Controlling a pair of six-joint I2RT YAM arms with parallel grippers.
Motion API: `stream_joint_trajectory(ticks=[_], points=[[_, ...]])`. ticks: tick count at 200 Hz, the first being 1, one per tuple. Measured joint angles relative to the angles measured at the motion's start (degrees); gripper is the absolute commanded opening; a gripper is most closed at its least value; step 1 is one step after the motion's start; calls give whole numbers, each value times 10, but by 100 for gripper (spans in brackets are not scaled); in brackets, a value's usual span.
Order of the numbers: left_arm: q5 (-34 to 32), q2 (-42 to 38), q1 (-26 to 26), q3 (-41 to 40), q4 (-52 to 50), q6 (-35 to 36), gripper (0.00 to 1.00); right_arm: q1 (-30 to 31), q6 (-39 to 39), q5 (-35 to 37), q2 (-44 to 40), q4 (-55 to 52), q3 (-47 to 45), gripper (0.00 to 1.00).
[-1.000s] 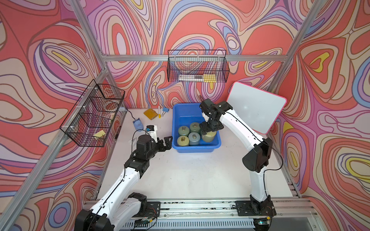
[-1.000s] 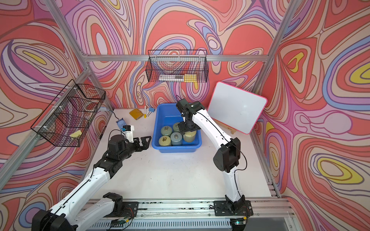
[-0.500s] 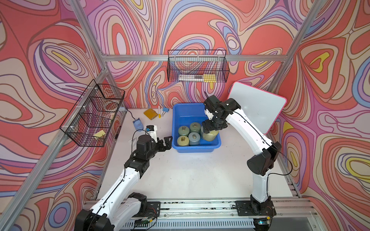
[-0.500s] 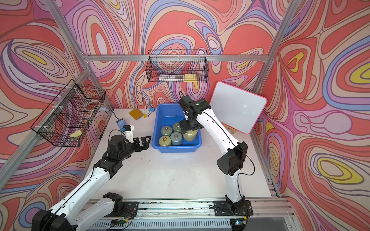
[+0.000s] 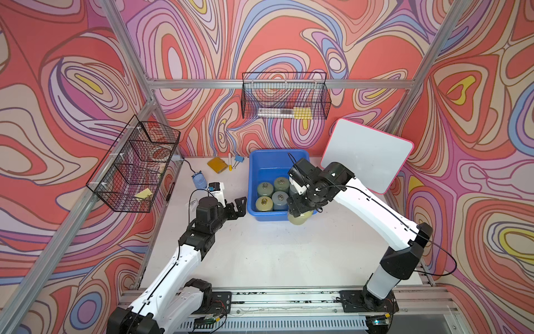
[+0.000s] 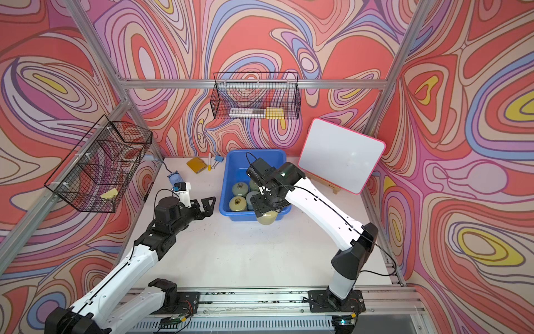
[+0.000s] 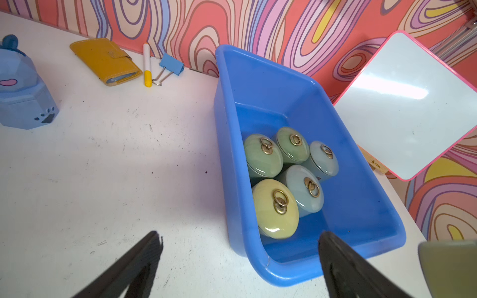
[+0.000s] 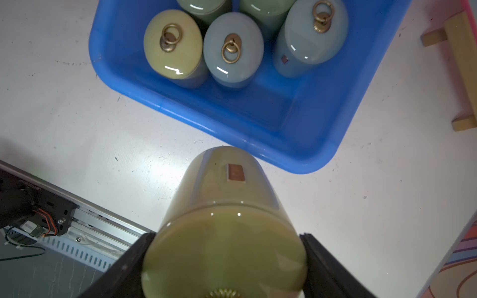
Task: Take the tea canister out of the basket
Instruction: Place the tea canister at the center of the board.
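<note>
White tabletop (image 5: 260, 254) is enclosed by swirl-patterned walls (image 5: 289, 43). At the left, the left gripper (image 5: 237, 206) is held spread and empty just beside the basket (image 5: 252, 179), in which five other canisters (image 7: 302, 188) are seen upright. The tea canister (image 8: 224, 201) is pinched at its lid end by the right gripper (image 8: 227, 240), roughly upright, just past the near rim. It should be lowered straight onto bare tabletop before being released. Nothing is seen in the way; the whiteboard (image 5: 367, 156) is propped well apart at the right.
</note>
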Motion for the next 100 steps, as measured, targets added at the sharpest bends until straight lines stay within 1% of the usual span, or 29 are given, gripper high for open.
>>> stream_joint_trajectory(ticks=[47, 81, 100], points=[[-7, -10, 0, -5, 0, 0, 99, 104, 83, 19, -55, 37, -119, 58], [-9, -17, 0, -5, 0, 0, 99, 181, 146, 26, -60, 71, -190, 58], [-9, -20, 0, -5, 0, 0, 99, 211, 176, 26, -60, 93, -218, 58]])
